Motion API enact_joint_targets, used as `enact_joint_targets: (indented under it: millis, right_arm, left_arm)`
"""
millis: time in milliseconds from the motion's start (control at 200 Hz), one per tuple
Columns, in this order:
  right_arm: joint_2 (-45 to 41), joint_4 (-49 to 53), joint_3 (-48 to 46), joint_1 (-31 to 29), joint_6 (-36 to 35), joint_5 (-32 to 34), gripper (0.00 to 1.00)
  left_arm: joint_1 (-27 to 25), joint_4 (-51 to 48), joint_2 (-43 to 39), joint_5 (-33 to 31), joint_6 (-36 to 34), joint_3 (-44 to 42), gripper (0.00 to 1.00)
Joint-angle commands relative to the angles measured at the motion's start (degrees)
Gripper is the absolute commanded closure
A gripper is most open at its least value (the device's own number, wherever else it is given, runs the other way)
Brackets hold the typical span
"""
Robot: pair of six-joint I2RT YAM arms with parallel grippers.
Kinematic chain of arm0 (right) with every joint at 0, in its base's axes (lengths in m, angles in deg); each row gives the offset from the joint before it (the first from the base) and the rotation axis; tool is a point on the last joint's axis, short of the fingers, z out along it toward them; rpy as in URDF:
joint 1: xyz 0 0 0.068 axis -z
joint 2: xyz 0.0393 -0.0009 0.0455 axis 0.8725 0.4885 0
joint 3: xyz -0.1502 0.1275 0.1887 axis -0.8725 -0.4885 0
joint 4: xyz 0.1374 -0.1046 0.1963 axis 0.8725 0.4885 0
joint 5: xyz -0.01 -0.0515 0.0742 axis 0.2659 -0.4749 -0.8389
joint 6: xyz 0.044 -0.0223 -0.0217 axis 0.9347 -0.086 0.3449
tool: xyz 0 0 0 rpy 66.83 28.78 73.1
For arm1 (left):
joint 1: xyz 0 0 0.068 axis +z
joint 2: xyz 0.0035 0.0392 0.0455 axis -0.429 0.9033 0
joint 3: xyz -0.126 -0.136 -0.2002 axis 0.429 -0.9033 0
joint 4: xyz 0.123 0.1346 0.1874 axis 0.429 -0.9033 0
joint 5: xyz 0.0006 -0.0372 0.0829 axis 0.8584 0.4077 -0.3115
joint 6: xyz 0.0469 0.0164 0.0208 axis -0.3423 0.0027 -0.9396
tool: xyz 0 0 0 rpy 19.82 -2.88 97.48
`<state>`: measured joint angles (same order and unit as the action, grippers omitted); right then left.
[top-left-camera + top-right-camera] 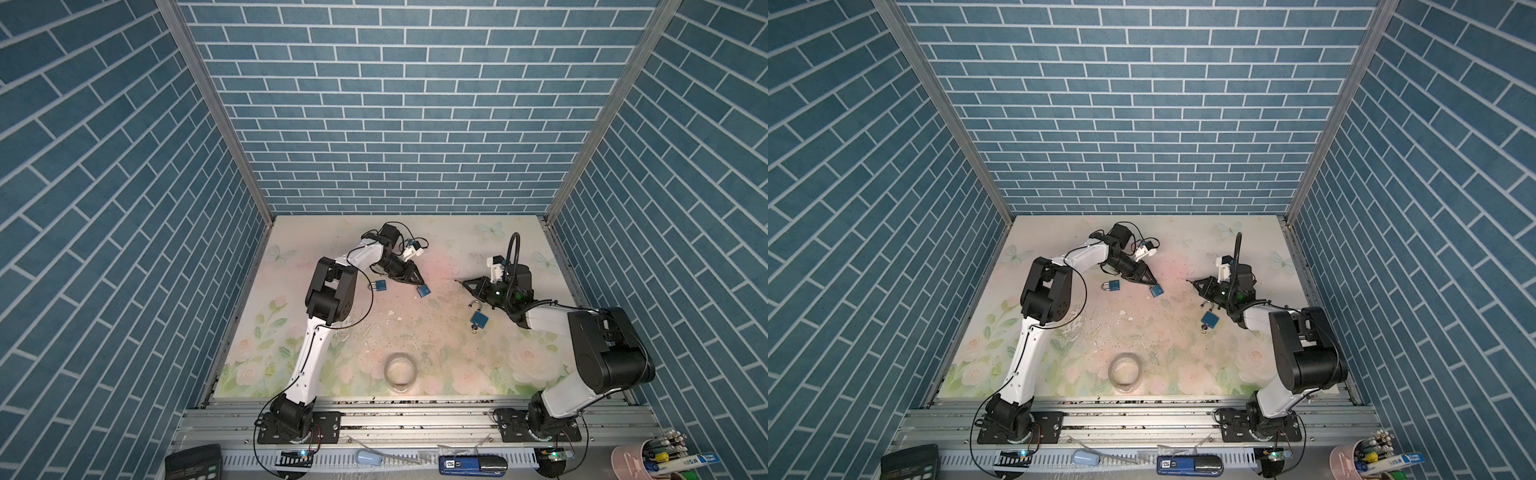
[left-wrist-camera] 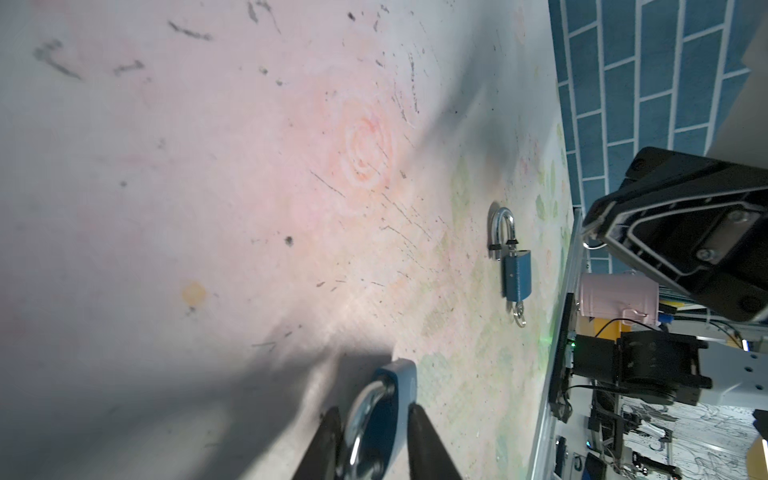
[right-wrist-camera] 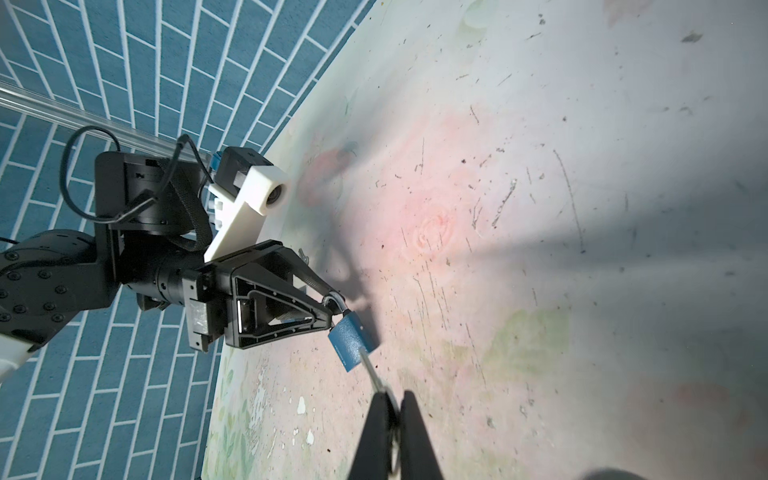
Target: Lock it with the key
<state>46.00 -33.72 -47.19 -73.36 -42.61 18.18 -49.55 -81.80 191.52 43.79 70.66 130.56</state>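
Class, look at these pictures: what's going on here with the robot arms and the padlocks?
The left gripper has its fingers either side of the shackle of a blue padlock mid-table; whether it grips it is unclear. The right gripper is shut on a key aimed at that padlock's base, but both top views show a gap between them. A second padlock lies by the left arm, and a third padlock with a ring at its base lies near the right arm.

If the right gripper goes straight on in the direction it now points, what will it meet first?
Probably the blue metal padlock at the tip of the left gripper. The small silver key in the right gripper points at its base. Both top views show a gap between them, though height is unclear.
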Motion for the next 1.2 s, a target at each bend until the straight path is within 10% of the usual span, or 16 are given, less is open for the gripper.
enact_joint_targets:
  millis: [0, 645, 1195]
  right_arm:
    - [1.06, -2.55, 1.11, -0.9, 1.96, 2.74, 1.0]
    - [7.67, 1.35, 7.9, -6.78, 3.48, 10.28, 1.0]
    - [17.3, 7.09, 17.26, -13.05, 6.19, 19.64, 1.0]
  left_arm:
    - [0.32, -1.31, 1.21, -2.3, 0.13, 1.47, 0.65]
    - [2.67, 3.94, -7.94, -16.1, 7.26, -1.07, 0.41]
    - [2.54, 31.68, -40.02, -28.63, 21.88, -31.8, 0.36]
